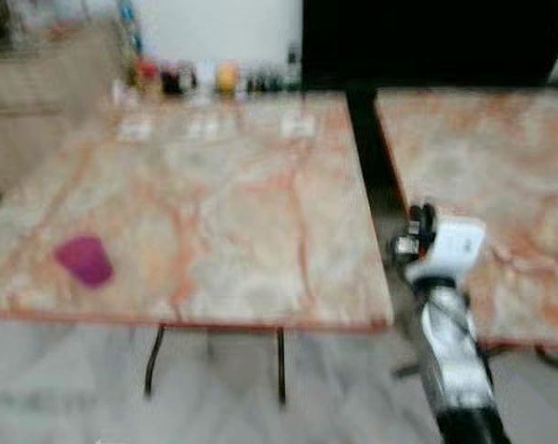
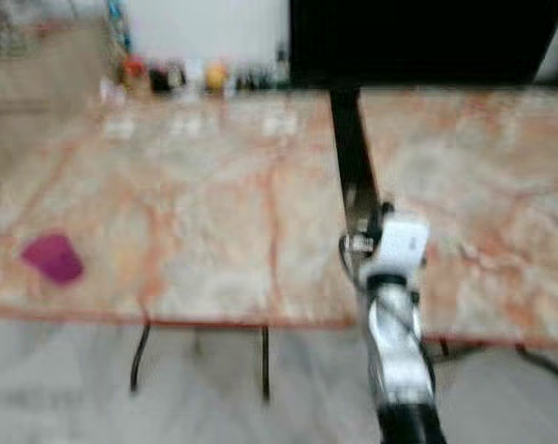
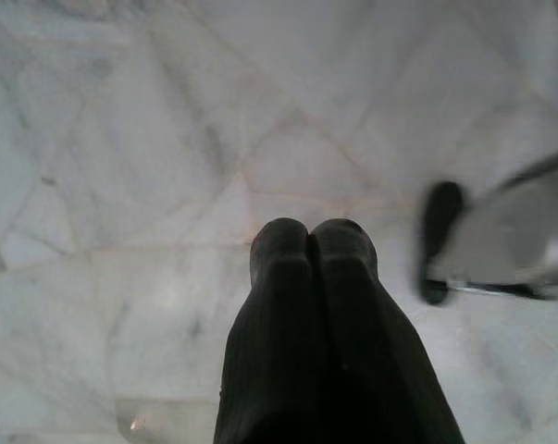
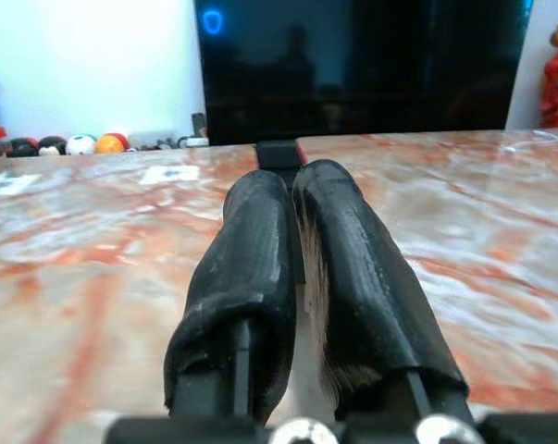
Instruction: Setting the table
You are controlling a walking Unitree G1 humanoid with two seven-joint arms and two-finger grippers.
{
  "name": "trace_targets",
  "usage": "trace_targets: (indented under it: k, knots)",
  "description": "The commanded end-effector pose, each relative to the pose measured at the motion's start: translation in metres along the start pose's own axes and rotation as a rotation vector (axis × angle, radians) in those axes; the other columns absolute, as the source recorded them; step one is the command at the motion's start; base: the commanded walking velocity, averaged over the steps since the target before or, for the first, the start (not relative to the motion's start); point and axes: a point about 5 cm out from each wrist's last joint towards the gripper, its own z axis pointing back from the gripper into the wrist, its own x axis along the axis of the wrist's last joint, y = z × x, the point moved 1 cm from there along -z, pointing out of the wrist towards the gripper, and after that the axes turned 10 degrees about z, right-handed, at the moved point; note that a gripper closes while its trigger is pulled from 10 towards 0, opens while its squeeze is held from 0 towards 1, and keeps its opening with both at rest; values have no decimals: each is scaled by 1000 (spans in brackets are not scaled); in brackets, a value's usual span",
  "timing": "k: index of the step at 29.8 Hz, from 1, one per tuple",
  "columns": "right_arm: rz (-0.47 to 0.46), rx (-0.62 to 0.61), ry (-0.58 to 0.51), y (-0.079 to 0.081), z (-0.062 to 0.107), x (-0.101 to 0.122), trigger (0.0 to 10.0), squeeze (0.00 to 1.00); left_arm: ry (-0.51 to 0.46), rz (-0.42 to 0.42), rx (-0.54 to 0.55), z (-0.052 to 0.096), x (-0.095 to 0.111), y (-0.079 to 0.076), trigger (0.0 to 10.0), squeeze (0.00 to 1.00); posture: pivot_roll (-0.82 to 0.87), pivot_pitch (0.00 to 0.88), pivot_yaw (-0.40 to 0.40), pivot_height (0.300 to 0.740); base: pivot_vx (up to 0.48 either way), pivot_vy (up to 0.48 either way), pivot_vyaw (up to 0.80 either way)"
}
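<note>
A small purple object (image 1: 84, 260), too blurred to identify, lies near the front left corner of the left marble table (image 1: 223, 213). My right arm (image 1: 450, 305) is raised in front of the gap between the two tables. In the right wrist view the right gripper (image 4: 292, 180) is shut with nothing in it, and it points level across the tabletop toward the far side. My left gripper (image 3: 311, 236) hangs shut and empty over the pale marble floor (image 3: 149, 139).
A second marble table (image 1: 482, 176) stands to the right across a narrow dark gap (image 1: 366, 148). Coloured balls (image 1: 225, 76) and small white cards (image 1: 297, 125) line the left table's far edge. A large dark screen (image 1: 427, 42) is behind. Thin black table legs (image 1: 154, 361) stand below.
</note>
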Motion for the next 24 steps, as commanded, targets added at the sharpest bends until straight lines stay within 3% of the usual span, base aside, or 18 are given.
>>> trace_targets:
  k: [1,12,13,24]
  knots:
    - [-7,15,-11,5,-1,4,10000,0,-6,5,10,0,3,6,10000,0,2,27,2,740,0,480,0]
    - [-13,17,-11,6,-2,4,10000,0,-11,6,4,-2,8,0,10000,0,5,29,1,740,0,480,0]
    - [-21,17,-13,5,-2,4,10000,996,-11,6,4,-2,8,0,10000,0,6,31,0,740,0,480,0]
    - [-27,33,-15,8,-2,4,10000,1000,-10,10,6,-2,7,0,10000,0,10,36,0,740,0,480,0]
